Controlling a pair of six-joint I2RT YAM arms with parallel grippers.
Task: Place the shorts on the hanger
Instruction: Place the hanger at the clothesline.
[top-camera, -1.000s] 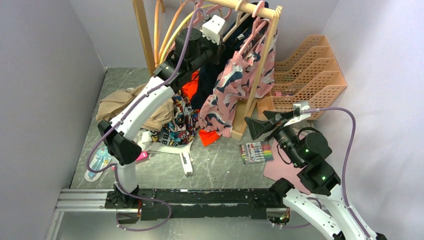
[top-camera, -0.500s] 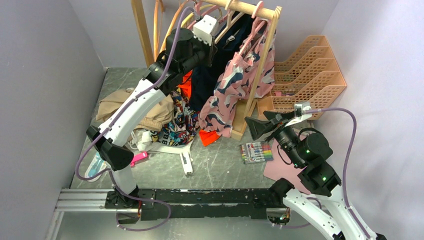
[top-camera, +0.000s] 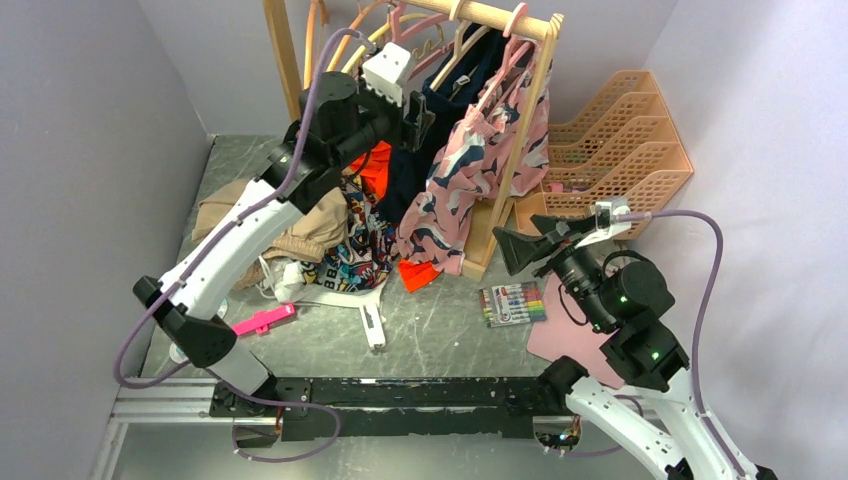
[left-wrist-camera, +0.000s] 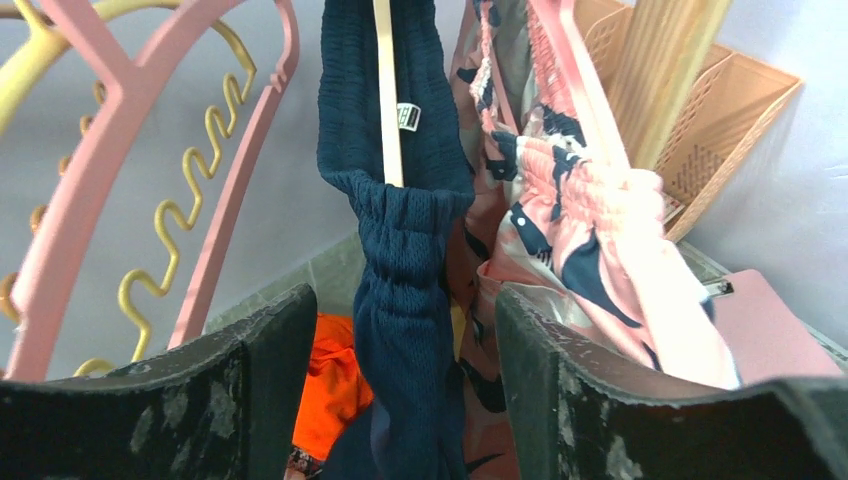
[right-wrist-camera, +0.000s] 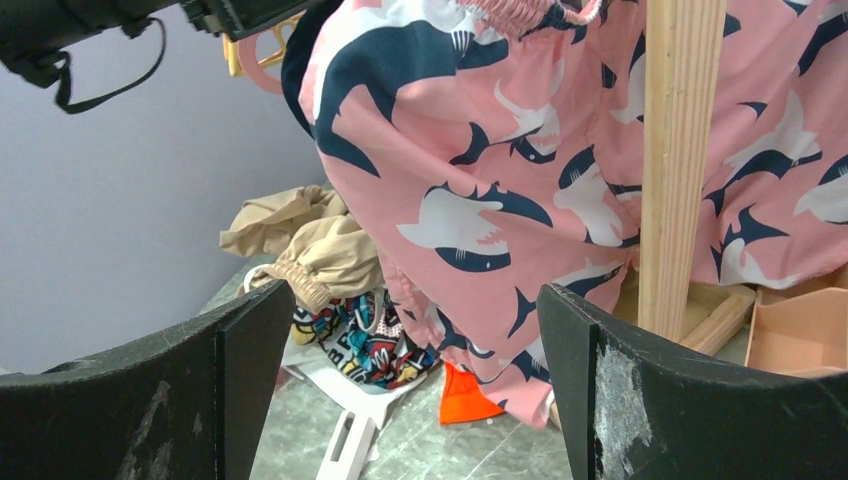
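1. The blue shorts (left-wrist-camera: 405, 230) hang up high on the rack (top-camera: 500, 15). They are draped over the cream hanger (left-wrist-camera: 387, 100).
2. The hanger's thin bar shows against the blue cloth. The stretchy top of the shorts is bunched up just under it.
3. The left gripper (left-wrist-camera: 405, 300) is up by the rack, right in front of the blue shorts. Its two black fingers (left-wrist-camera: 250, 400) stand well apart. They hold nothing, and the shorts hang a little way behind them.
4. The pink shorts (left-wrist-camera: 590, 220) with the blue and white print hang just beside the blue shorts and press against them.
5. On the other side hang a pink hanger (left-wrist-camera: 130, 130) and a yellow hanger (left-wrist-camera: 170, 250) with a wavy edge.
6. An orange cloth (left-wrist-camera: 335, 390) shows low down, next to the blue shorts.
7. The right gripper (right-wrist-camera: 415, 290) is lower, out over the table (top-camera: 440, 320). Its fingers are spread wide and nothing is in them. It points at the pink shorts and the rack's wooden post (right-wrist-camera: 680, 150).
8. A heap of tan clothes (right-wrist-camera: 310, 240) lies on the table under the rack.
9. A box of pens (top-camera: 512, 303) lies on the table near the right gripper.
10. Peach trays (top-camera: 610, 140) stand in the far right corner.
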